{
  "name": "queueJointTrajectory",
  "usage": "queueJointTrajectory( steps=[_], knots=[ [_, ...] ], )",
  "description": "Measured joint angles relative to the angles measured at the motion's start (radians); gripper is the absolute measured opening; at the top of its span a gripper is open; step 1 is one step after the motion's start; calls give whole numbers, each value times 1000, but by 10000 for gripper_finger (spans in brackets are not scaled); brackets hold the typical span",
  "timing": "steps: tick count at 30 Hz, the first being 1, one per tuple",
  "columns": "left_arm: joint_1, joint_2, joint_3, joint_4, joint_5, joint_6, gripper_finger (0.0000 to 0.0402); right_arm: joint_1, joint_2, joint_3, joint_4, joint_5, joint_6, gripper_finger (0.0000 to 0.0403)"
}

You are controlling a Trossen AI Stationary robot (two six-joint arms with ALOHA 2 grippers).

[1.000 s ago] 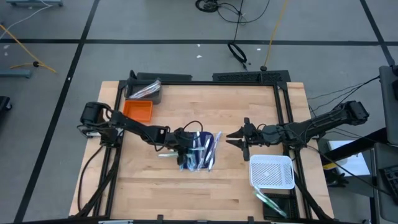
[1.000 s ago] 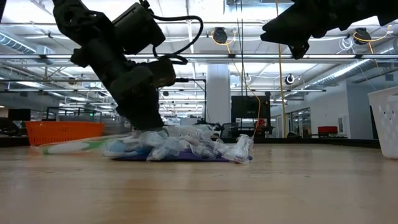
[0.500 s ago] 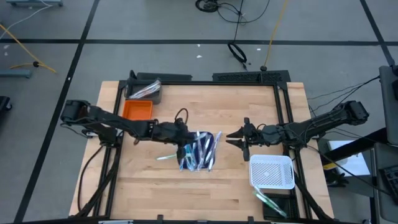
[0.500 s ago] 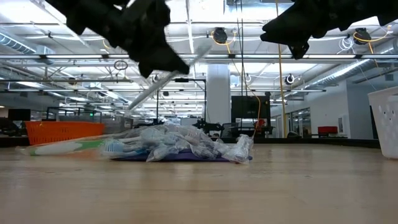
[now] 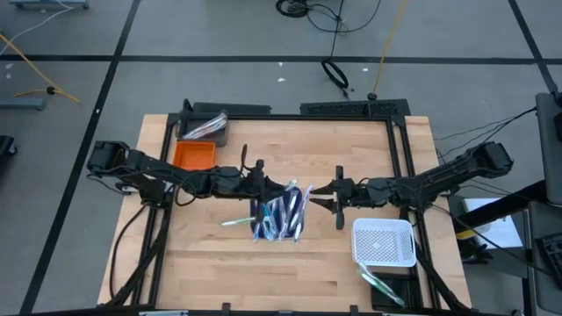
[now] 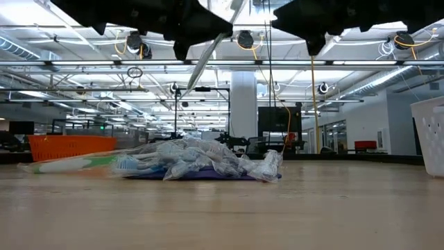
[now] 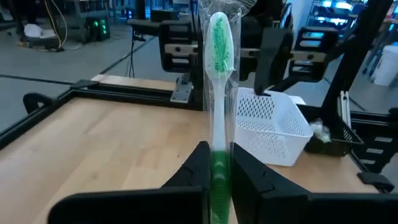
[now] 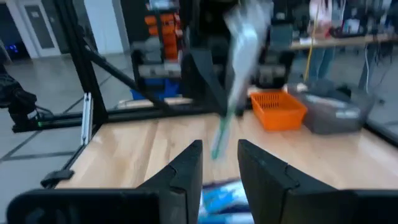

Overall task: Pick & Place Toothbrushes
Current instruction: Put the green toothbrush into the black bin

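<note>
Now, left tool (image 7: 216, 163): hanging above the middle of the worktop (image 5: 211, 272), over the pile; its fingers are clenched on the handle of a green-and-white toothbrush (image 7: 217, 81) in a clear wrapper, head pointing up and away.
Right tool (image 5: 321, 194): waiting just right of the pile, facing the left tool, fingers parted and gripping nothing.
Pile: remaining toothbrushes (image 5: 283, 215) are lying heaped on a dark blue mat (image 5: 306, 195) mid-worktop; one pale green brush (image 5: 233, 221) is lying loose off its left side.
Bins: orange tray (image 5: 194, 156) and grey tray (image 5: 204, 128) near the far left corner, white basket (image 5: 384, 242) toward the near right corner.
Handling: each brush is looking light and stiff, but the film wrapper is probably slick and crinkly.
Grip advice: taking the mid-handle seems safest; pinching only the wrapper risks slipping.
</note>
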Motion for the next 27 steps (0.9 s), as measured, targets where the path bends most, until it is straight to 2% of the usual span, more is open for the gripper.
queueJointTrajectory(
  steps=[6, 8, 11, 14, 23, 27],
  knots=[
    [-2, 43, -1, 81, 0, -1, 11, -15, 57, 0, 130, 2, -43, 94],
    [-2, 67, 5, 134, 0, 0, 10, -24, 61, 0, 130, -1, -35, 94],
    [-2, 92, 18, 130, 1, 0, 13, -40, 61, 0, 131, -61, -11, 94],
    [-2, 114, 32, 122, -1, -2, 27, -47, 61, 0, 135, -73, -2, 97],
    [-2, 239, 154, 128, 0, 18, 10, -53, 61, 0, 129, -74, 1, 143],
    [-2, 270, 189, 122, 1, 22, 29, -53, 61, 0, 116, -44, 1, 152]
  ],
)
